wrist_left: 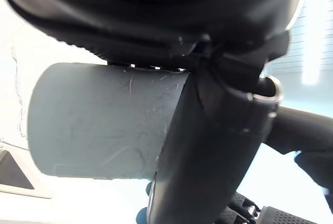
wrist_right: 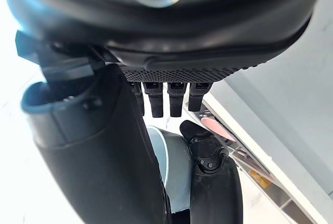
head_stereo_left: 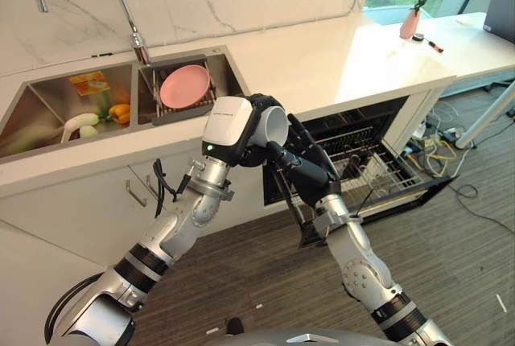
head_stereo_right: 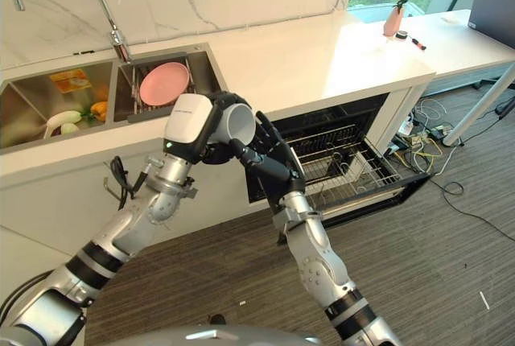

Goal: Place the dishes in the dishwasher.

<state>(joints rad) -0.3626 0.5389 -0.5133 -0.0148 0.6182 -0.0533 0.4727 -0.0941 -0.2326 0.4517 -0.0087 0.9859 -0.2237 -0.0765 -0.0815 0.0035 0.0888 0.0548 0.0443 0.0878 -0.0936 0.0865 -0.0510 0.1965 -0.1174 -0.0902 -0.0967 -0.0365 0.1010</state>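
Grey cup is sitting in the left hand, in the air in front of the table edge, just left of the open dishwasher and above its pulled-out lower rack. I am seeing the left hand's fingers and thumb curling round the cup's wall in the left wrist view, so I am logging that hand as clamped on the cup. The cup is lying roughly sideways, its open mouth facing toward the dishwasher side.

The right hand is reaching up to the cup from the dishwasher side. Its fingers are standing straight and spread, tips touching or just beside the cup's rim; I am not able to tell which. In the right wrist view the straight fingers are pointing past the cup, nothing curled round it.

A pink plate is resting in the sink drain basket, well apart from the dishwasher, behind the cup. A white item with yellow-orange pieces is lying in the sink's other basin, farther from the dishwasher. The dishwasher door is hanging open, with wire racks showing inside.
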